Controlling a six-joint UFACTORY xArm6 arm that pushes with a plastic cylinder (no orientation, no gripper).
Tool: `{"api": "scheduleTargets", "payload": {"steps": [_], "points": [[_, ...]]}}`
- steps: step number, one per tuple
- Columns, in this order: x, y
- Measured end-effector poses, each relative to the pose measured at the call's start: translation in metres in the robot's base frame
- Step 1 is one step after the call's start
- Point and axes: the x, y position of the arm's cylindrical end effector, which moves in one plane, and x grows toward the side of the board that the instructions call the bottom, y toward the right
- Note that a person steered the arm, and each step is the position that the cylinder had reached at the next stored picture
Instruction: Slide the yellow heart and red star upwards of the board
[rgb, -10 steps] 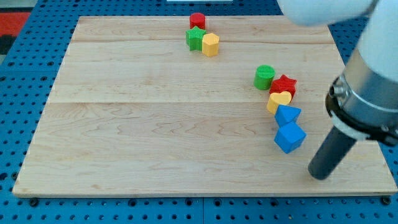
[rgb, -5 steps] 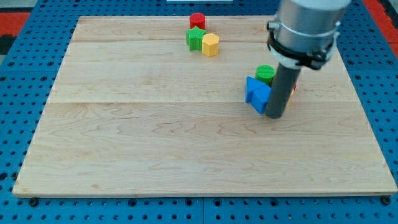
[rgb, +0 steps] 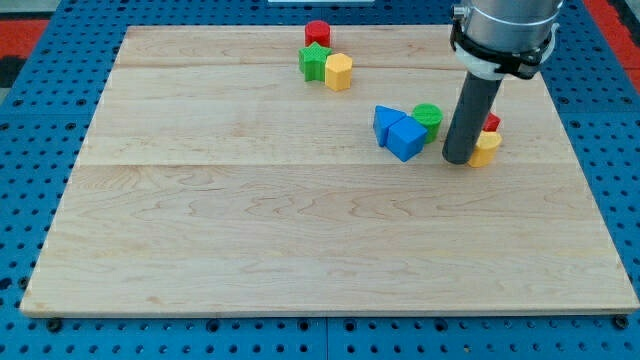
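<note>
My tip (rgb: 459, 159) rests on the board at the view's right. The yellow heart (rgb: 486, 149) lies right against it on the view's right, partly hidden by the rod. The red star (rgb: 491, 123) sits just above the heart, mostly hidden behind the rod. A green cylinder (rgb: 428, 119) stands just left of the rod. Two blue blocks (rgb: 397, 131) lie touching each other left of the green cylinder.
Near the board's top edge (rgb: 200, 32) a red cylinder (rgb: 318, 33), a green star (rgb: 314, 61) and a yellow hexagonal block (rgb: 339, 72) stand in a tight group. The arm's white body (rgb: 505, 25) hangs over the top right.
My tip swept from the bottom right up and left through the cluster, then shifted slightly right. The two blue blocks were pushed up-left past the green cylinder. The yellow heart now shows right of the rod.
</note>
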Motion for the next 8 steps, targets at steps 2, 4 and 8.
{"api": "scheduleTargets", "payload": {"steps": [2, 4, 8], "points": [[0.041, 0.022], [-0.019, 0.043], [-0.11, 0.043]]}}
